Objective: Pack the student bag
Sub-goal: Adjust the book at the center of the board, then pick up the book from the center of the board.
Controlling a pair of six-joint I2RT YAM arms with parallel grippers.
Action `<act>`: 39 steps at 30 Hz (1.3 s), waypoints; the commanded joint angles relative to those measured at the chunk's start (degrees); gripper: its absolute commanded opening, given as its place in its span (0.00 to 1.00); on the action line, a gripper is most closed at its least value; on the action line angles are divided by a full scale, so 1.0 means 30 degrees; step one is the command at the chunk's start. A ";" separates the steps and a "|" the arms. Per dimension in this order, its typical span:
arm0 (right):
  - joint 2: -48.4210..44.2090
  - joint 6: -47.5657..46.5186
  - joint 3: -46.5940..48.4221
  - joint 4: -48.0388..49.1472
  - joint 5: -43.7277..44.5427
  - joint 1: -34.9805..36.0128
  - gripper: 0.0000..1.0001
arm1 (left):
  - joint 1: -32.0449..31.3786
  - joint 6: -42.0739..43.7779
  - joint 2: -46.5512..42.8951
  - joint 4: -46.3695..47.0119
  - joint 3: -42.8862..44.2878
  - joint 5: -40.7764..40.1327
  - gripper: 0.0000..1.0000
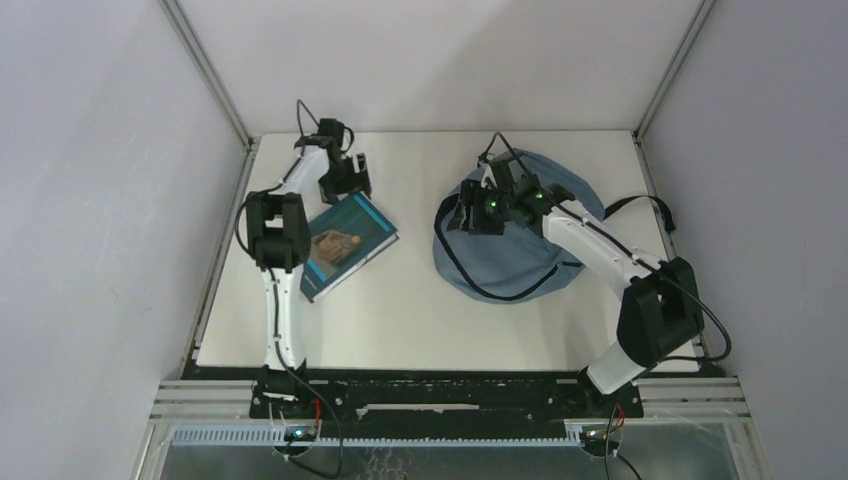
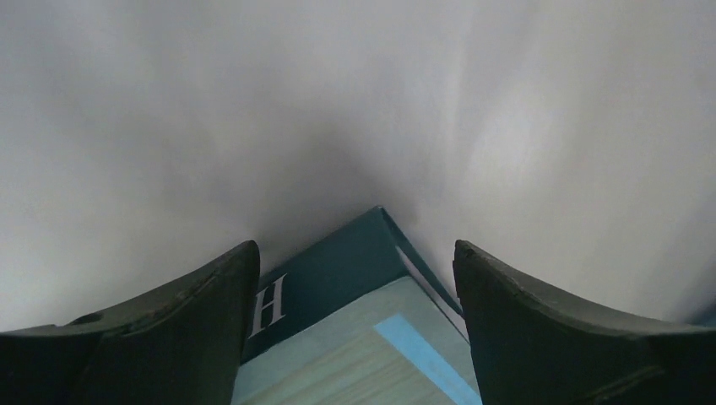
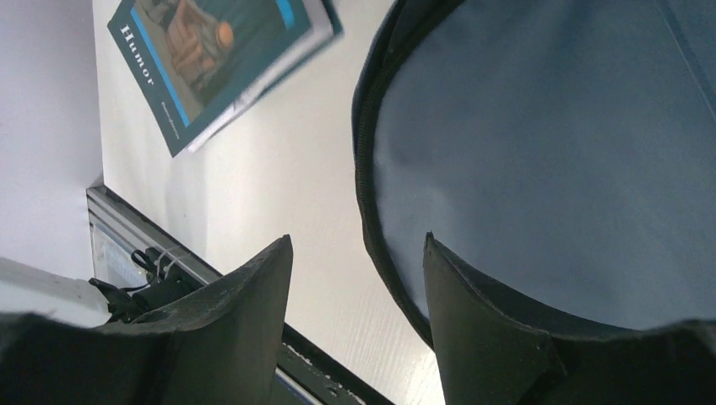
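Observation:
The student bag [image 1: 510,255] lies flat on the right half of the white table, grey-blue with a black zipper rim [image 3: 365,169]. A teal book [image 1: 347,243] lies flat at the left, its cover up. My left gripper [image 1: 345,188] hovers at the book's far corner, open; in the left wrist view that corner [image 2: 338,283] sits between the spread fingers [image 2: 353,251], untouched. My right gripper [image 1: 470,215] is open over the bag's left edge. In its wrist view [image 3: 357,240] the zipper rim runs beside the right finger, which is over the fabric [image 3: 549,152].
The book [image 3: 219,42] shows again in the right wrist view, up left. A black strap [image 1: 640,205] trails from the bag's right side. Grey walls close in on three sides. A metal rail [image 1: 450,395] runs along the near edge.

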 commanded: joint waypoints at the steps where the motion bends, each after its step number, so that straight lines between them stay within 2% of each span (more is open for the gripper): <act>1: 0.1105 -0.0880 0.2312 -0.0389 -0.1131 0.0341 0.66 | -0.1042 0.1761 -0.3633 0.0648 -0.3852 0.2989 0.88; 5: 0.1282 -0.0012 0.2555 0.1180 -0.1158 0.1662 0.67 | -0.1627 0.1610 -0.5783 0.1240 -0.6378 0.3008 0.86; 9: 0.2003 0.0245 0.2886 0.3175 -0.0154 0.3650 0.68 | -0.1653 0.1128 -0.8425 0.1413 -0.7245 0.1993 0.87; 14: 0.5039 0.0767 0.4866 0.3884 -0.0790 0.4418 0.67 | -0.1151 0.0512 -1.2472 0.1705 -0.9270 0.1137 0.90; 17: 0.7383 0.0771 0.6389 0.3640 -0.0828 0.4588 0.67 | 0.0497 -0.1064 -1.5299 0.2887 -1.2167 0.1383 0.94; 19: 0.8779 0.0762 0.7607 0.2967 -0.0175 0.4589 0.67 | 0.2335 -0.1909 -1.7515 0.3919 -1.4792 0.1672 0.96; 23: 1.1007 0.1242 0.9141 0.2762 0.0665 0.4504 0.67 | 0.4565 -0.2675 -2.0229 0.5034 -1.9191 0.2014 0.97; 30: 1.3359 0.1070 1.0930 0.1882 0.1046 0.4592 0.68 | 0.7472 -0.3613 -2.2495 0.5890 -2.4077 0.1513 0.98; 34: 1.4244 0.1388 1.1075 0.2140 -0.1050 0.4520 0.67 | 0.8826 -0.3856 -2.3132 0.6446 -2.5795 0.2433 0.99; 39: 1.4273 0.2374 1.0115 0.3862 -0.2927 0.4310 0.63 | 0.9170 -0.4210 -2.2876 0.7449 -2.7455 0.3305 0.99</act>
